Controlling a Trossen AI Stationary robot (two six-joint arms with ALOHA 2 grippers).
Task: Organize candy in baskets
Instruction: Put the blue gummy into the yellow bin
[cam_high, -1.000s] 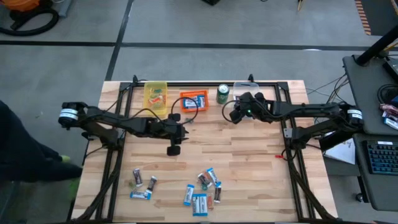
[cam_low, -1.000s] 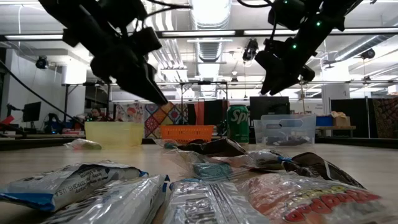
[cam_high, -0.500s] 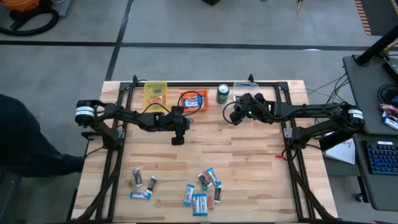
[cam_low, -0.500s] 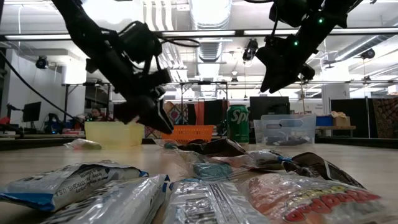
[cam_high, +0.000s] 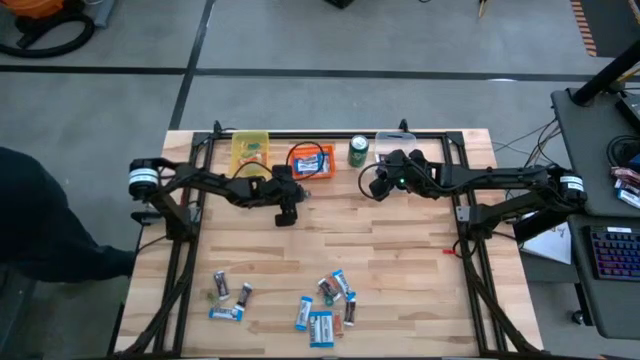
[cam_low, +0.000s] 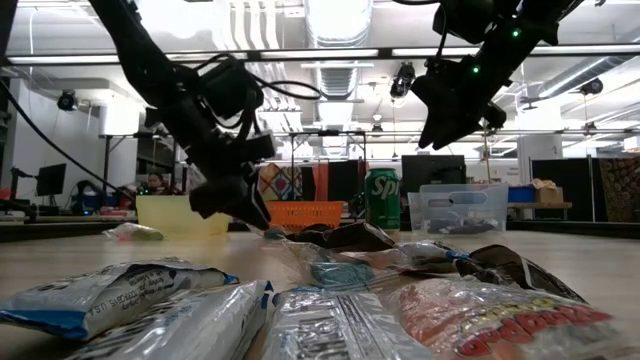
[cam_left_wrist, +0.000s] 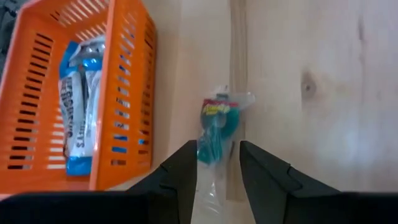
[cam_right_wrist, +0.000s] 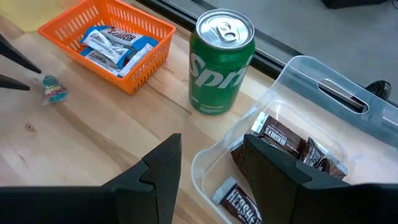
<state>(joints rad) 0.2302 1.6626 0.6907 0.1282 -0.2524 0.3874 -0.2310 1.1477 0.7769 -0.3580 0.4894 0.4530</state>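
A small teal sweet in a clear wrapper (cam_left_wrist: 216, 124) lies flat on the table beside the orange basket (cam_left_wrist: 74, 99); it also shows as the sweet (cam_right_wrist: 53, 89). My left gripper (cam_left_wrist: 217, 147) is open and low over it, one finger on either side; I cannot tell whether they touch it. My right gripper (cam_right_wrist: 211, 140) is open and hovers above the clear basket (cam_right_wrist: 323, 118), which holds dark brown bars (cam_right_wrist: 280, 140). The orange basket (cam_high: 312, 162) holds blue-and-white bars. The yellow basket (cam_high: 250, 152) holds small sweets. Several loose candies (cam_high: 322, 300) lie near the table's near edge.
A green soda can (cam_high: 358, 150) stands between the orange and clear baskets, close to my right gripper (cam_high: 380, 185). More candy (cam_high: 230, 293) lies at the near left. Bare wood spans the table's middle (cam_high: 380, 250). A person's dark sleeve shows at the left edge (cam_high: 30, 230).
My left gripper has moved toward the table's far edge and down, from the middle of the table to the teal sweet beside the orange basket. My right arm has kept still.
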